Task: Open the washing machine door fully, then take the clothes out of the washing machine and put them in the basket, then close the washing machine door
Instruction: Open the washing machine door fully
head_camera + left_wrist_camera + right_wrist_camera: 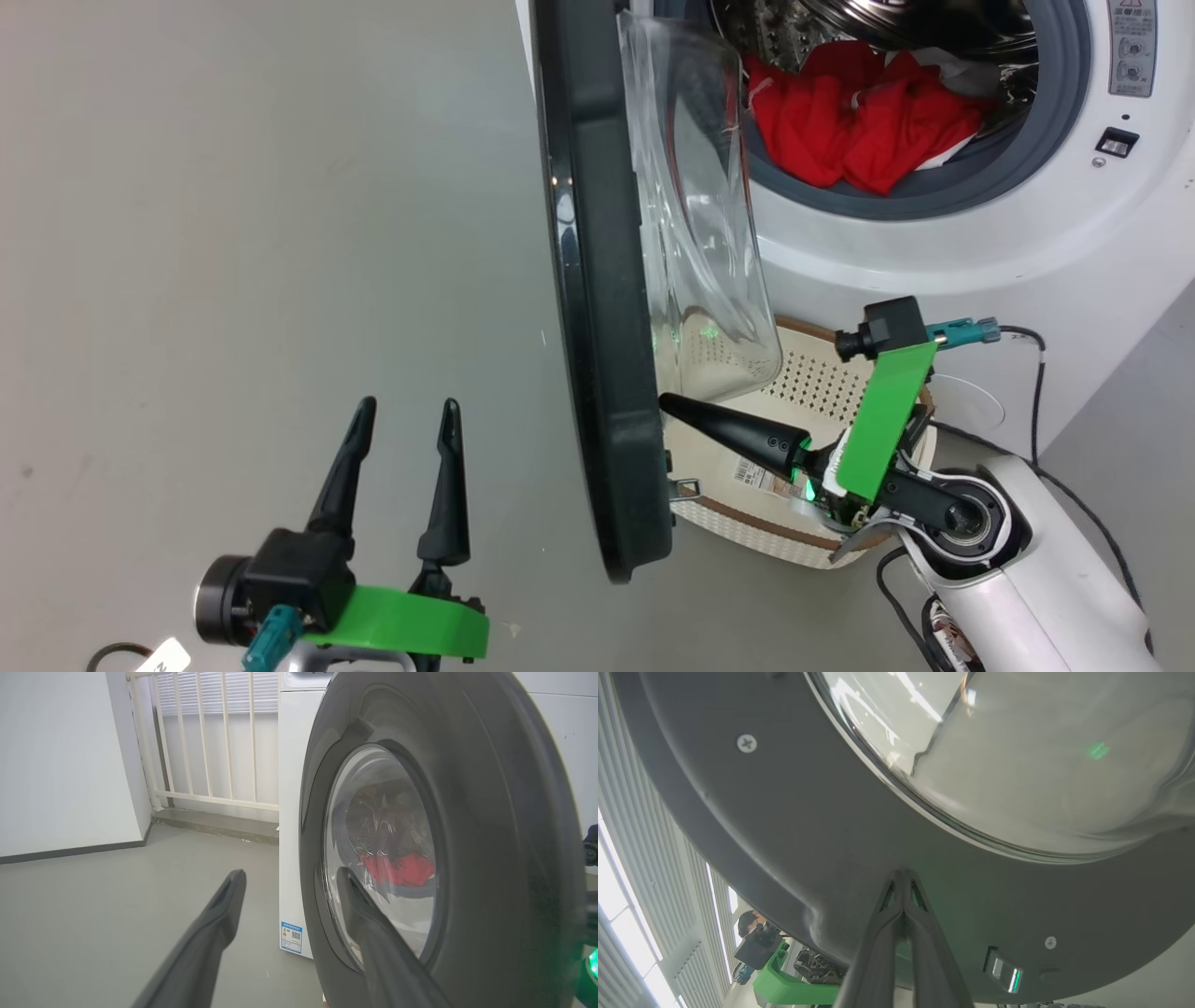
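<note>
the right jaws are closed flat together and hold nothing. their fingers (738, 431) form one dark wedge whose tip meets the inner face of the washing machine door (597, 327), low on the black rim just below the glass bowl. the right wrist view shows the same contact on the rim. the left jaws stand wide and empty, fingers (341, 476) pointing up over the bare floor (233, 233) on the door's outer side, near it but apart from it.

the door stands roughly square to the washing machine (934, 252), so the opening step looks done. to finish it well, the push should follow the door's arc about its hinge. the wedge should ride on the plastic rim, neither sliding up onto the glass nor slipping off the edge. the left jaws may sit in the door's swing path and would do well to draw clear first.

the basket (822, 383) lies under the door, just before the machine. the clothes (840, 121) lie red in the drum mouth.
</note>
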